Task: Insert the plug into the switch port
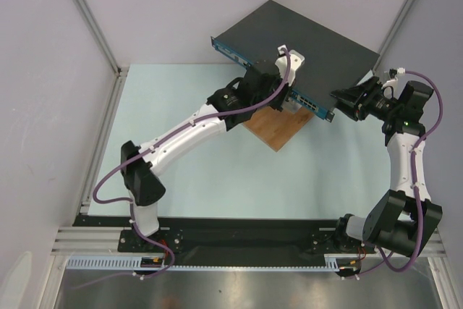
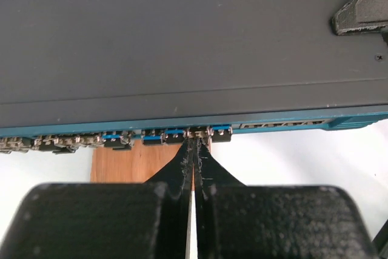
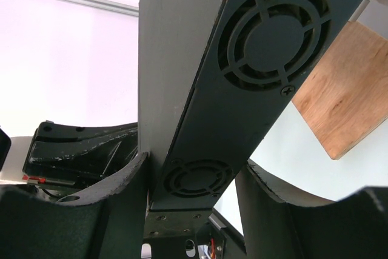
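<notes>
The switch (image 1: 304, 41) is held up well above the wooden board (image 2: 136, 162) and the worktop (image 1: 217, 179), its end clamped between the right fingers (image 1: 340, 99). The left fingers (image 2: 188, 157) are pressed almost together, tips at 1 opening in the port row (image 2: 163, 134). Any plug between them is hidden. Push straight in, square to the blue face, while the right side braces.

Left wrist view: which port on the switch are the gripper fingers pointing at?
The grey port between two blue-tabbed ones, straight ahead of the left gripper's shut tips; other ports on the switch lie off sideways.
</notes>
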Available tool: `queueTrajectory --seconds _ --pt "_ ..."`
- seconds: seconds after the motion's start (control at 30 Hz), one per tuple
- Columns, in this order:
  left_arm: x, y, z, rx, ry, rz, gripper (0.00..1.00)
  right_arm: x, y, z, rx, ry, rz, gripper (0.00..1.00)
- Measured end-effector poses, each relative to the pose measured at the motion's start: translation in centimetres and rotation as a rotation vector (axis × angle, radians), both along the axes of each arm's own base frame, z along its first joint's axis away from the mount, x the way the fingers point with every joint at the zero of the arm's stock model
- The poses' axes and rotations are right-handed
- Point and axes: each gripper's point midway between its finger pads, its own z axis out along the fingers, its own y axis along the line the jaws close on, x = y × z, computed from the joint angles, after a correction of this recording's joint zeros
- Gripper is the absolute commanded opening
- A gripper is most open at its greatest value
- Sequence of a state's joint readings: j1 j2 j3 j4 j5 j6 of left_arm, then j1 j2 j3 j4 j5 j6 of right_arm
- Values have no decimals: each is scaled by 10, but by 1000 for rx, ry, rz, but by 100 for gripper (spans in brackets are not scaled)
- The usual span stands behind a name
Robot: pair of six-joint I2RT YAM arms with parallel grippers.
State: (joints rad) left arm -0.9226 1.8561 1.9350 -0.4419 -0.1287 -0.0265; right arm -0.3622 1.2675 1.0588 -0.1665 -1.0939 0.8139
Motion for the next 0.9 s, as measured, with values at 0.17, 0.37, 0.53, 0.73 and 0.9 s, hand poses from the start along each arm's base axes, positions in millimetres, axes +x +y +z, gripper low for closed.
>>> queueTrajectory --seconds 0.17,0.37,0.53,0.73,0.9 --pt "2 -2 -3 5 -3 8 1 1 0 0 -1 0 -1 0" --pt "3 -2 -2 10 -11 9 4 1 0 0 -2 -2 0 0" --pt "2 -1 -1 25 -26 -2 9 1 0 0 -2 -1 1 0" --pt "-3 2 -3 48 -21 -30 9 0 0 0 -1 0 2 0" --pt "-7 6 -7 71 0 -37 9 0 0 0 -2 1 3 0"
